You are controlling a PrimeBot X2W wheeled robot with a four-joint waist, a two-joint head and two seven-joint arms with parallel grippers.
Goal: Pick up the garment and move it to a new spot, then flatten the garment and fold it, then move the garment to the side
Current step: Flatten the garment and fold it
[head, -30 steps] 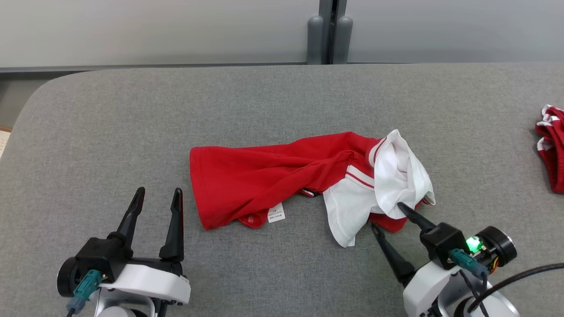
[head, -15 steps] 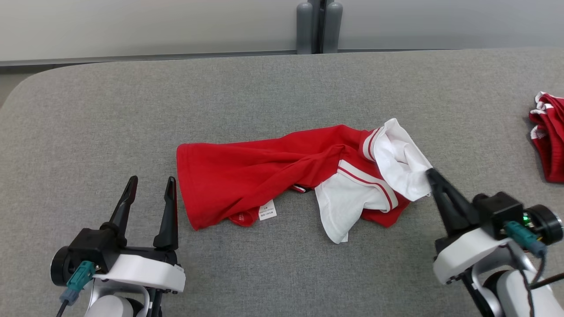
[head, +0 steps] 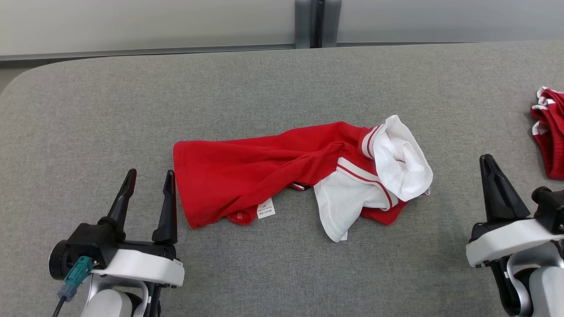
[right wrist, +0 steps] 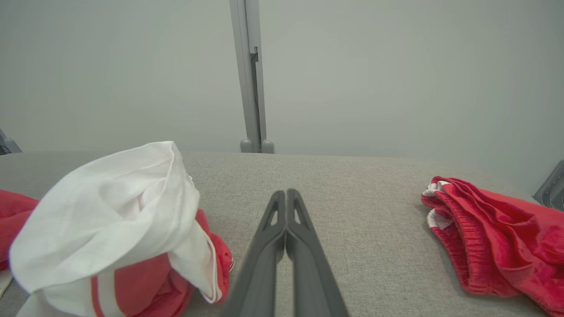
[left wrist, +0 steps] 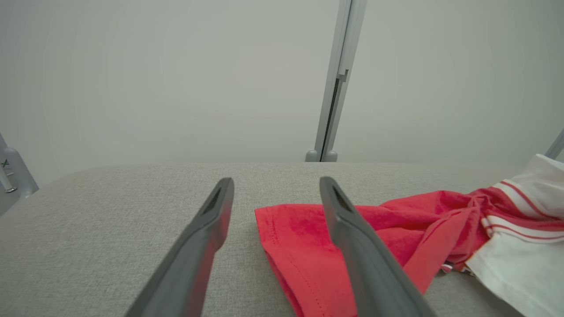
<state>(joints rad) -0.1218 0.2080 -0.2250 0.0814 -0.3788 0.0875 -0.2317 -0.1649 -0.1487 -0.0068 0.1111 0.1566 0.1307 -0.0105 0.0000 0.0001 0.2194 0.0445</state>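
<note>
The garment (head: 264,171) is a red and white shirt lying crumpled across the middle of the grey surface (head: 264,88), red body to the left and white part bunched at its right end. In the left wrist view its red hem (left wrist: 299,237) lies beside my right-hand finger. My left gripper (head: 150,178) stands open at the lower left, just left of the red hem and apart from it. At the lower right my right gripper (head: 485,159) is shut on nothing, well right of the white part (right wrist: 114,211); its fingers (right wrist: 286,229) press together.
A second red garment with white trim (head: 551,136) lies at the right edge of the surface, and my right gripper sits between the two. A grey post (head: 317,22) and pale wall stand behind the far edge. The surface's left corner is rounded.
My right gripper went from open at the white part to shut, then drew back to the right, leaving the garment lying. The camera tilted, shifting the whole view. The left gripper kept its pose.
</note>
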